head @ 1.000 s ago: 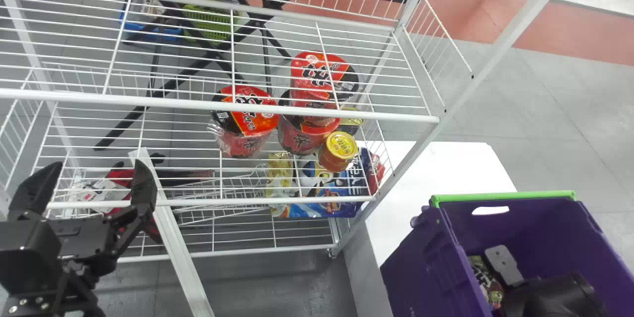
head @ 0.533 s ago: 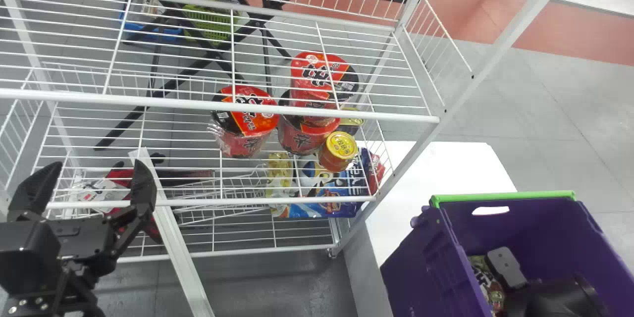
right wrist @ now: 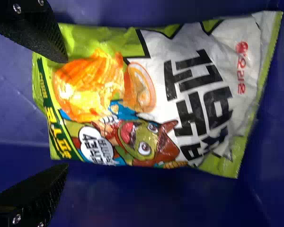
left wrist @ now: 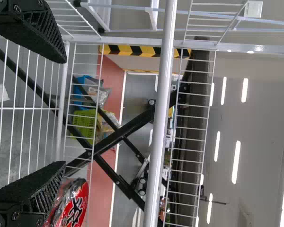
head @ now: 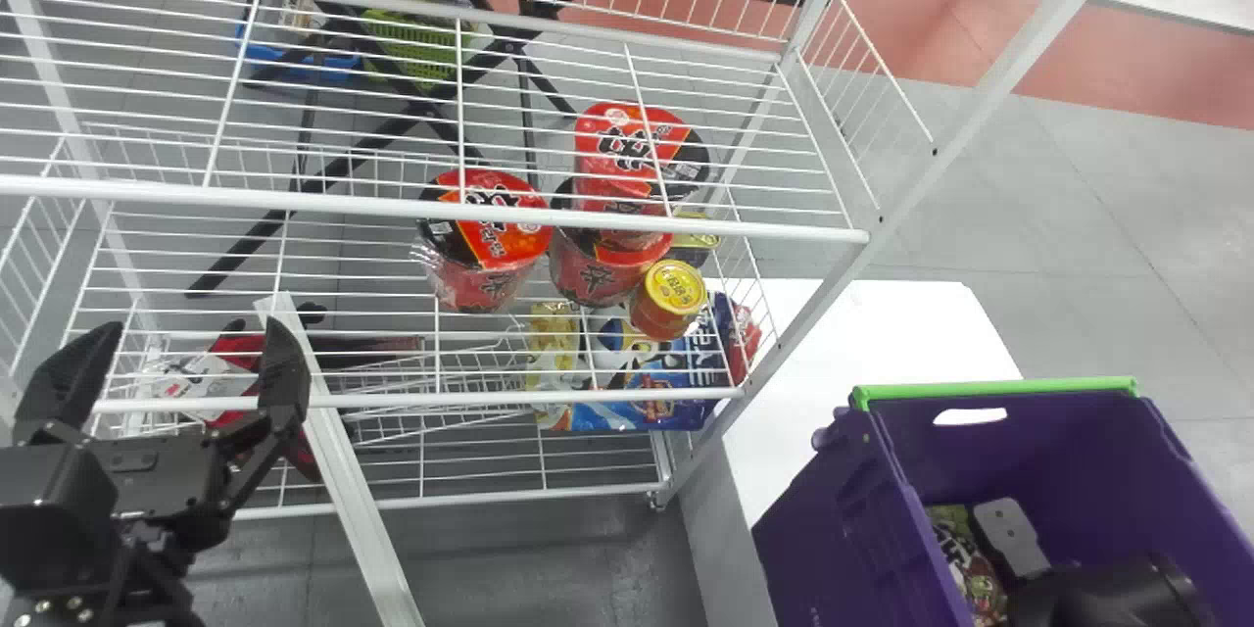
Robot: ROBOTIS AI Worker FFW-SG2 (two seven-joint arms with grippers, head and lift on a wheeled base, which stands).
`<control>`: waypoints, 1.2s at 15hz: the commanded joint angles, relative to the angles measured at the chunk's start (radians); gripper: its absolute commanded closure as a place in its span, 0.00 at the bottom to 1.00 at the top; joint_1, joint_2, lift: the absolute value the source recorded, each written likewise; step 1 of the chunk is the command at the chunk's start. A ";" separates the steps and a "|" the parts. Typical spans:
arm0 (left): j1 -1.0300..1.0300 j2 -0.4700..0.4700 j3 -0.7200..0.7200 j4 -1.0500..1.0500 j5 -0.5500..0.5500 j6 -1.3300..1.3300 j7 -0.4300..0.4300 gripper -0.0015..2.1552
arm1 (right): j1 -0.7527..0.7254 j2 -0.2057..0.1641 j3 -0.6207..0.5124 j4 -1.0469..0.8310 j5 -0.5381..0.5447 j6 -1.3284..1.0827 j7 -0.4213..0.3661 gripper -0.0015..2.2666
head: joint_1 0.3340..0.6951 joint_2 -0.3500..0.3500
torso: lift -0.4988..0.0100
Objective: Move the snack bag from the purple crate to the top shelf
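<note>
1 snack bag [right wrist: 165,99], grn/wht, shiny, blk print; in purple crate [head: 843,529]

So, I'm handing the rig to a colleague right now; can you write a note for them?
Right gripper: open, inside the purple crate, in front of the snack bag, not holding it.
Left gripper: open and empty, parked by the wire rack.
Bag: in the crate, printed face towards the wrist camera.
Done: right arm is at the bag.
Left: grip the bag, lift it out, set it on the top shelf.
</note>
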 commanded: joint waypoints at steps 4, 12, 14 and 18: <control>0.017 0.003 0.000 -0.003 -0.003 -0.017 0.002 0.02 | 0.000 0.001 0.000 0.009 -0.041 -0.014 0.004 0.00 | 1.00 0.00 | 0.08; 0.026 0.006 -0.002 -0.004 -0.006 -0.035 0.002 0.02 | -0.015 0.002 0.005 0.060 -0.058 -0.042 -0.007 0.00 | 1.00 0.00 | 0.08; 0.026 0.006 -0.002 -0.004 -0.008 -0.041 0.000 0.02 | -0.017 0.007 0.005 0.078 -0.058 -0.072 -0.023 0.00 | 1.00 0.00 | 0.08; 0.024 0.008 0.000 0.002 -0.008 -0.044 -0.001 0.02 | -0.028 0.007 0.005 0.112 -0.062 -0.094 -0.036 0.01 | 1.00 0.00 | 0.08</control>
